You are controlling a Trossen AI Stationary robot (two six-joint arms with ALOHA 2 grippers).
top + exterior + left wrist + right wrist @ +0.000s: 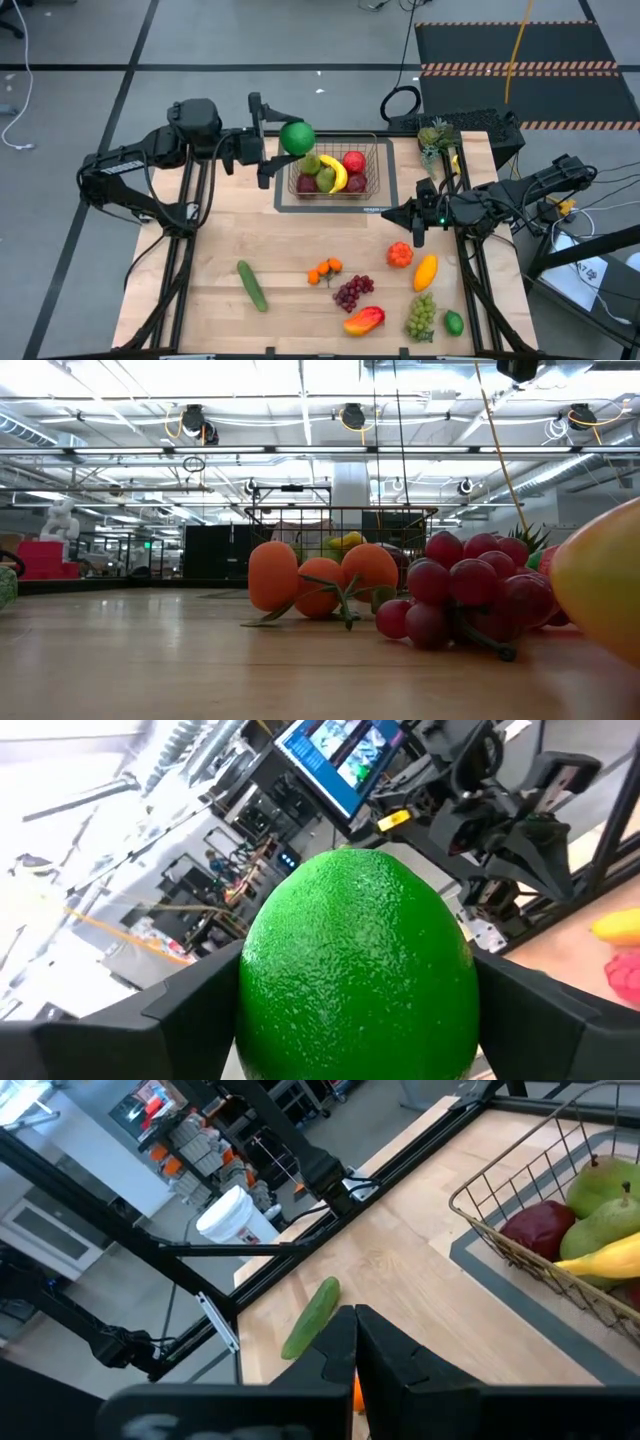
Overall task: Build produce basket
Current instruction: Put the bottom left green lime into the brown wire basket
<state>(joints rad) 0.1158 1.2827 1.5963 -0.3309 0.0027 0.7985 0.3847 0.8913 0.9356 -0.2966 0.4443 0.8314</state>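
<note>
Currently the left gripper (268, 140) is pinching a lime (297, 137) across its widest part, fingers (150, 1020) spread wide on either side, holding it over the basket's (385, 165) near-left corner. Lime looks like a rigid moulded toy, probably light; the pebbled skin should give decent friction, but it's round, so the grip has to stay on the equator or it'll squirt out.

Basket is thin dark wire mesh, open grid, on a grey mat; likely light enough to slide if bumped. Inside it: banana (336, 172), green pears (325, 179), red apple (353, 161), dark red fruit (307, 184).

Right gripper (419, 217) is pressed together, empty, just right of the basket.

In front of the basket on the wood table (220, 250): cucumber (252, 285), orange cluster (325, 270), purple grapes (352, 292), mango (364, 320), green grapes (421, 316). Grapes are lumpy, best pinched across the bunch; cucumber across its short axis.
</note>
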